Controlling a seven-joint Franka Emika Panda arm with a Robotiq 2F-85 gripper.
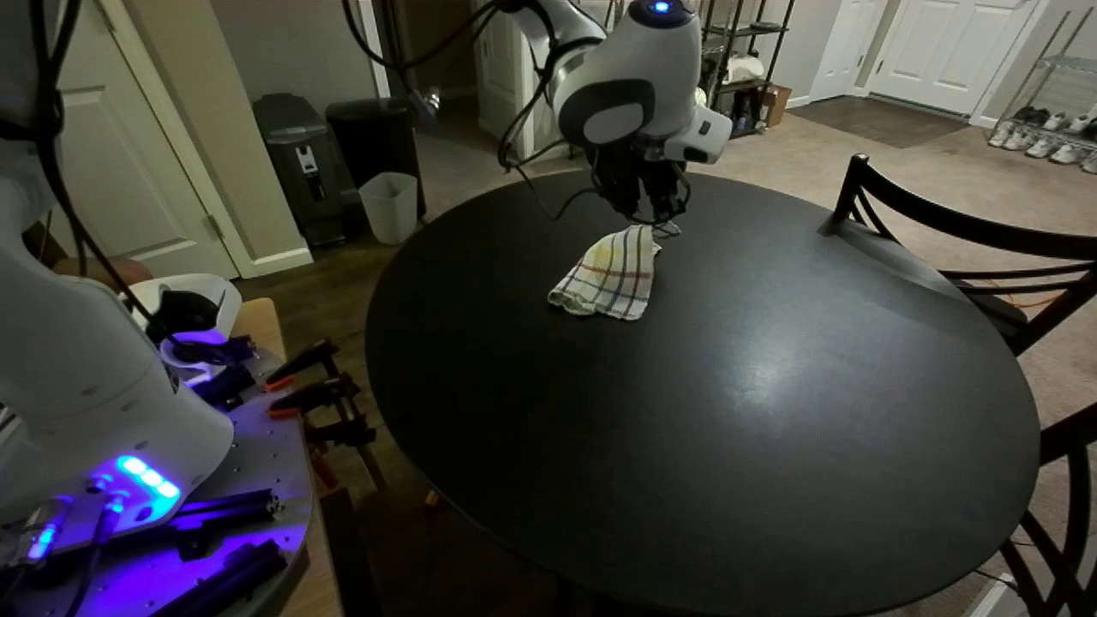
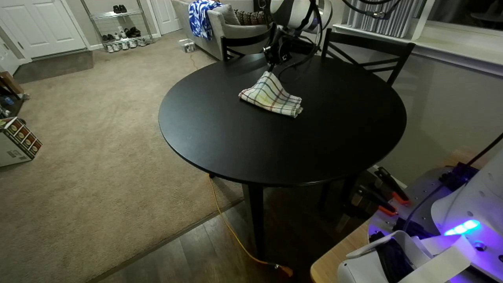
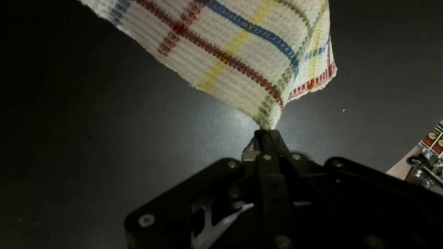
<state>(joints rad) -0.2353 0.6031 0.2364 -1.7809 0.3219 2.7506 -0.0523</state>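
A: What's nearest?
B: In an exterior view, near left: white arm base [image 1: 103, 368], blue lights [image 1: 147, 477] on, sitting on a metal plate [image 1: 278, 458]. Black-and-orange clamps [image 1: 317, 394] at the plate's right edge. Near right: part of a dark chair [image 1: 1071, 435].
A: Next?
B: Tabletop [image 1: 728, 411]. Round, black, fills most of the middle. Slat-back chair [image 1: 960, 223] on its right side, farther back.
A: Where's the cloth [image 1: 608, 274]?
B: Far half of the tabletop, left of centre. White, checked in red, blue, yellow and green. Most of it drapes on the tabletop, far corner lifted.
A: And the claw [image 3: 266, 132]?
B: Closed on that corner. Wrist view: fabric narrows to a point right in its pinch, next to no gap. Both exterior views: cloth slopes up to it. Arm [image 1: 634, 94] hangs above.
A: Beyond that?
B: Far left: small light wastebasket [image 1: 392, 208] just beside a tall black bin [image 1: 373, 141], tall grey bin [image 1: 296, 171] left of those. Far right: shoes [image 1: 1041, 146] on a wire rack [image 1: 1067, 64]. Farthest: white door [image 1: 951, 51].
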